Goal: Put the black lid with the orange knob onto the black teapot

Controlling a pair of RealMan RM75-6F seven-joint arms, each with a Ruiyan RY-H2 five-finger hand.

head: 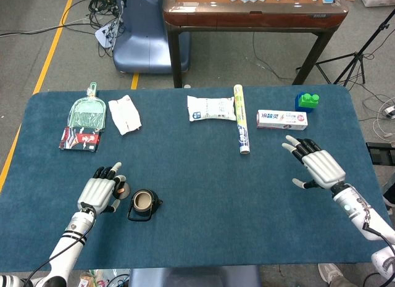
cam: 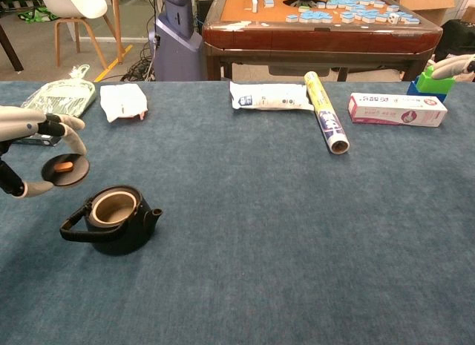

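A: What are the fingers (cam: pixel 70 131) of the left hand (head: pixel 100 193) doing?

B: They pinch the black lid with the orange knob (cam: pixel 64 169) by its rim, thumb below and the index finger on its far edge, the others held off it. The lid is held flat, knob up, clear of the bench (head: pixel 203 194), just left of the black teapot (cam: pixel 111 220) and slightly behind it.

A: And the teapot?

B: Upright on the blue bench cover, mouth open, handle to the left and spout to the right in the chest view.

A: The right hand (head: pixel 317 166)?

B: Fingers spread, holding nothing, over the right side of the bench, near a toothpaste box (head: pixel 281 119). Its print is too small to read.

A: What else lies there?

B: A rolled tube (head: pixel 241 118) beside a white packet (head: pixel 211 108), green and blue toy blocks (head: pixel 307 101), a folded white cloth (head: pixel 124 115), a green dustpan (head: pixel 87 111) and a small red and black pack (head: pixel 81 139). No writing is legible.
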